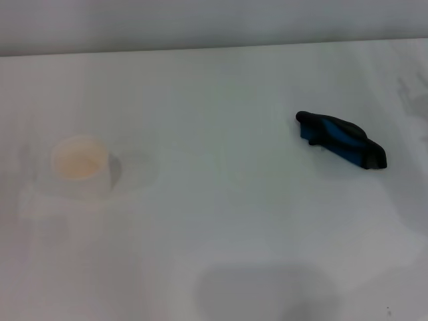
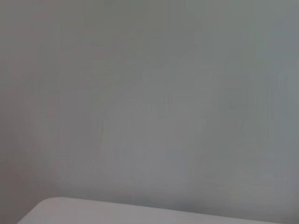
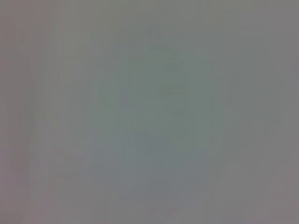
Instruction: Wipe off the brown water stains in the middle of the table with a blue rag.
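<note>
The blue rag [image 1: 341, 139], bunched with dark edging, lies on the white table [image 1: 221, 221] at the right in the head view. No brown water stains show on the tabletop in any view. Neither gripper is in view: the head view shows no arm. The left wrist view shows only a grey surface and a pale edge, and the right wrist view shows only plain grey.
A white paper cup [image 1: 80, 166] with a beige inside stands at the left of the table. The table's far edge [image 1: 214, 48] meets a grey wall. A soft grey shadow [image 1: 267, 291] lies on the table near the front.
</note>
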### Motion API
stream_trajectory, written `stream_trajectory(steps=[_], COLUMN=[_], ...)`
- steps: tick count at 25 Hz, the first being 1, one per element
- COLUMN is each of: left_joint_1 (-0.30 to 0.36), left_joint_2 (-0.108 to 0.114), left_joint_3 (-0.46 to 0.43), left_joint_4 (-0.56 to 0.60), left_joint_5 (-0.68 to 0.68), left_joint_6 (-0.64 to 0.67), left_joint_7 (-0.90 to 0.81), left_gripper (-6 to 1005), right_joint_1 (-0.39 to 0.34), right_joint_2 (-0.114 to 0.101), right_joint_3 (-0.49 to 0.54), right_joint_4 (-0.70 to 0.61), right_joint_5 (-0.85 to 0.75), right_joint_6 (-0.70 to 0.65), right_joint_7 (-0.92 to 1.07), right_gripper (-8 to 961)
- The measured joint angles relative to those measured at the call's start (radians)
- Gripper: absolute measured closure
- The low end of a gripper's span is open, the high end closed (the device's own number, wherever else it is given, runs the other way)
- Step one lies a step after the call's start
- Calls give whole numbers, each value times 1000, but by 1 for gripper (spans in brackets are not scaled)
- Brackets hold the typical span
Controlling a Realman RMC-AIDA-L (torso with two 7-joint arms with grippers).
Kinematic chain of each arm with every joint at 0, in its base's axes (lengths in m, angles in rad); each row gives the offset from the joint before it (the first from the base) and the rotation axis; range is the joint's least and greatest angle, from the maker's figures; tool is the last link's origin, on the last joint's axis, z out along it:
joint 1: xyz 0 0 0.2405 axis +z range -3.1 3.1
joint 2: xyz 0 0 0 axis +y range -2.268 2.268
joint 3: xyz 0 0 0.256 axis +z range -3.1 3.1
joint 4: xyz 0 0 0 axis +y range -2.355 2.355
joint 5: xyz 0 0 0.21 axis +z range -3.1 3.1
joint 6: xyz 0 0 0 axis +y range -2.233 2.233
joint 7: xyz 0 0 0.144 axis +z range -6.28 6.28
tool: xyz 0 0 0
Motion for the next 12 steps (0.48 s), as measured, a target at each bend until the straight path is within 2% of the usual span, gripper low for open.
stream_trajectory(steps=[12], left_joint_1=[1], left_joint_2=[0], left_joint_3=[-4], left_joint_4=[2], left_joint_5=[0], left_joint_6=[-15], left_joint_7=[1], left_gripper=[123], right_joint_1=[-1], right_joint_2=[1], right_joint_3=[1], right_joint_4=[19], right_joint_5=[38], right_joint_6=[2], right_joint_7=[8], right_gripper=[528])
